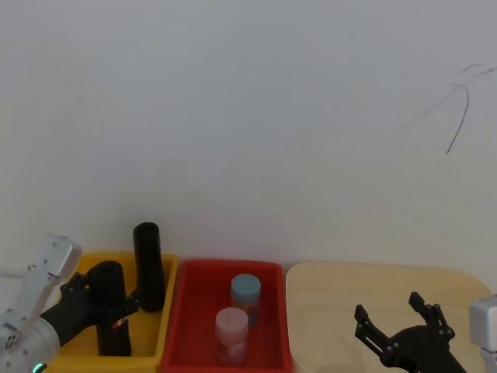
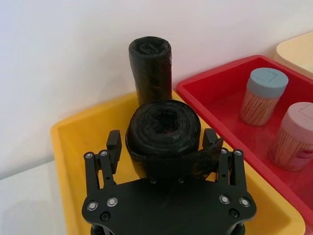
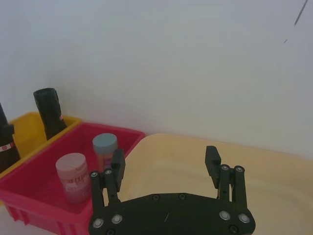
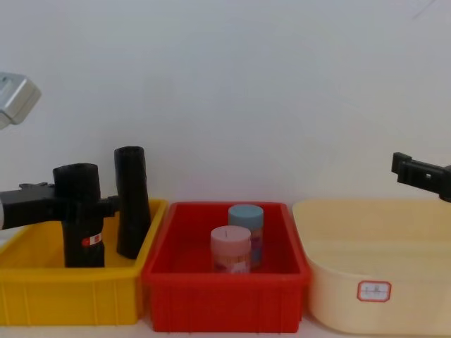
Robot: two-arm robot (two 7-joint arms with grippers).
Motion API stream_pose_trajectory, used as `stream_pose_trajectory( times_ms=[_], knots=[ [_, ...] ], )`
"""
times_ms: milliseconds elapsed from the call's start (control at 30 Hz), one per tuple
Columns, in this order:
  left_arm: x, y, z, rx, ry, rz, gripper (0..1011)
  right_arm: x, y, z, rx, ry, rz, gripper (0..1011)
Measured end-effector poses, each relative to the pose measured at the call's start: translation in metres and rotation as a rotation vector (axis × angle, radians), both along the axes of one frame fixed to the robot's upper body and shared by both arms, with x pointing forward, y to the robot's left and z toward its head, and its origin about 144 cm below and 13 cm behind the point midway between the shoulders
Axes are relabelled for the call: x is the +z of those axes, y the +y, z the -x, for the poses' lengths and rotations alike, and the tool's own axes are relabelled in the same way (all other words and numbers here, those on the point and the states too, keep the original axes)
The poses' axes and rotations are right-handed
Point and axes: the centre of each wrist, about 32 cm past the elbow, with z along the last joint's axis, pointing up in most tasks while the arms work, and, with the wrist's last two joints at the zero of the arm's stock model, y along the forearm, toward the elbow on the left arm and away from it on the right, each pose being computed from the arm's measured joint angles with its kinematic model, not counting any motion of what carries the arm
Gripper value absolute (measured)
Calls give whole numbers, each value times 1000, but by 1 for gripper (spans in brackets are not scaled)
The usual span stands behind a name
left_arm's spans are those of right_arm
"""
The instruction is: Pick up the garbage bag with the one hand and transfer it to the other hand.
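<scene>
Left tool (image 2: 164,147) around upright garbage bag (image 2: 164,137)

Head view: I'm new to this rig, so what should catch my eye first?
The left gripper, open around the labelled black plastic garbage bag roll standing in the yellow plastic bin, beside a plain black roll. Next door, a red plastic bin holds two capped jars; the right gripper hovers open over the beige tub.

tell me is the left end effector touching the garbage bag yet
Not yet. The left wrist view shows the left end effector with fingers open on both sides of the garbage bag, in the yellow bin.
</scene>
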Motion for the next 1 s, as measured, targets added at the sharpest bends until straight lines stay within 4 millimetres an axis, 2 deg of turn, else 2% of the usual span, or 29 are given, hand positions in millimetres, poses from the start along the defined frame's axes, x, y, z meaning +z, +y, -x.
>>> stream_pose_trajectory(
  times_ms=[200,433,467,533,600,700,1000],
  knots=[
    [0,-3,-4,2,10,4,916,0,0,0,0,0,0,1001],
    [-1,-5,-7,3,16,6,730,0,0,0,0,0,0,1001],
    [-1,-5,-7,3,17,6,671,0,0,0,0,0,0,1000],
    [-1,-6,-8,3,18,7,633,0,0,0,0,0,0,1000],
    [-1,-6,-8,2,19,7,553,0,0,0,0,0,0,1000],
    [-1,-6,-9,3,20,8,497,0,0,0,0,0,0,1000],
    [2,-6,-9,-7,20,3,442,0,0,0,0,0,0,1001]
  ],
)
